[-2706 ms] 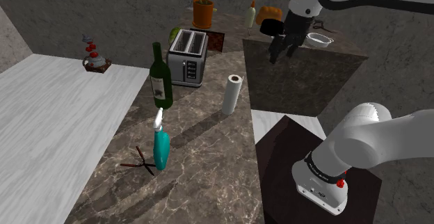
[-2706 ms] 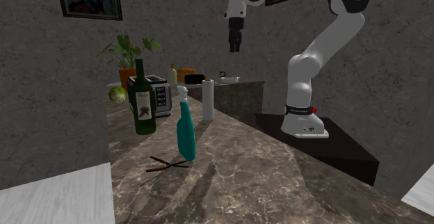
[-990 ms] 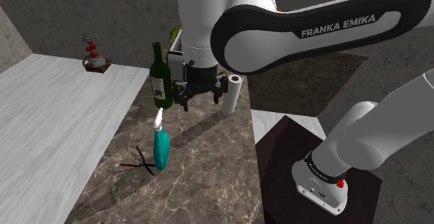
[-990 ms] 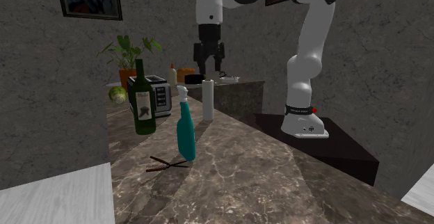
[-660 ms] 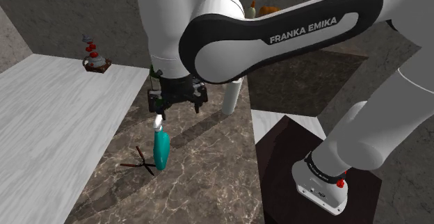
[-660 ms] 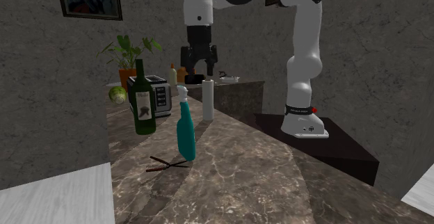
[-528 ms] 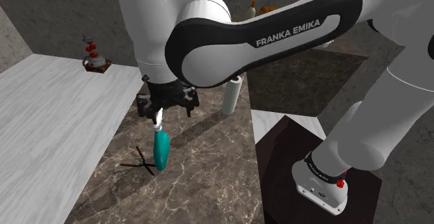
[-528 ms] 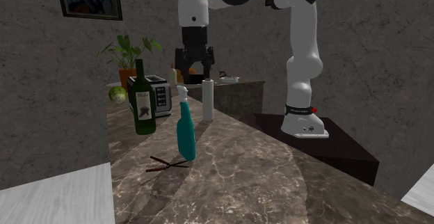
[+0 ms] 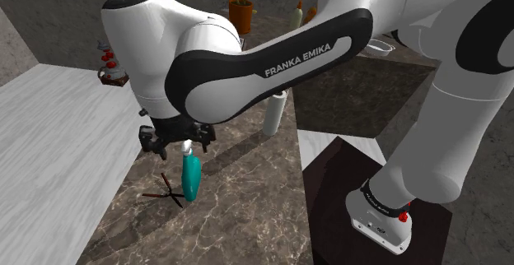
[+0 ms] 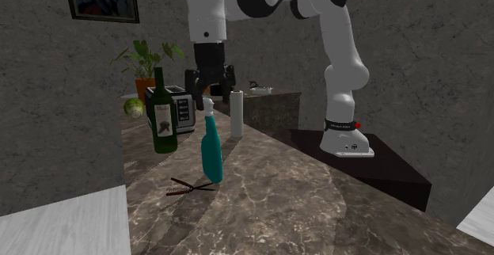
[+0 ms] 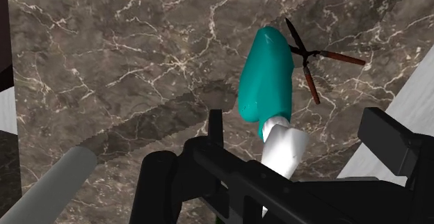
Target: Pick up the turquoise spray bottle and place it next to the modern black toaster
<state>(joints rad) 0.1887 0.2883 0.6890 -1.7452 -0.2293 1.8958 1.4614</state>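
Observation:
The turquoise spray bottle (image 9: 191, 178) with a white head stands upright on the dark marble counter (image 9: 247, 189). My gripper (image 9: 177, 146) hangs open just above it, fingers spread to either side of the white head and not touching it. From the second exterior view the gripper (image 10: 209, 89) sits right over the bottle (image 10: 210, 155). The toaster (image 10: 181, 111), silver with a dark front, stands behind a green wine bottle (image 10: 164, 116) further back. In the wrist view the bottle (image 11: 268, 80) lies ahead of the gripper (image 11: 302, 138), its head between the fingers.
Garden shears (image 9: 168, 193) lie on the counter beside the bottle. A paper towel roll (image 9: 276, 112) stands upright behind it. A potted plant (image 9: 240, 12), a cabbage (image 10: 133, 107) and a raised dark block (image 9: 362, 90) sit further back. A pale wooden surface (image 9: 58, 140) adjoins the shoulder view's left.
The arm swung from over the far raised block toward the spray bottle and lowered until the open gripper reached its head. The bottle has not moved.

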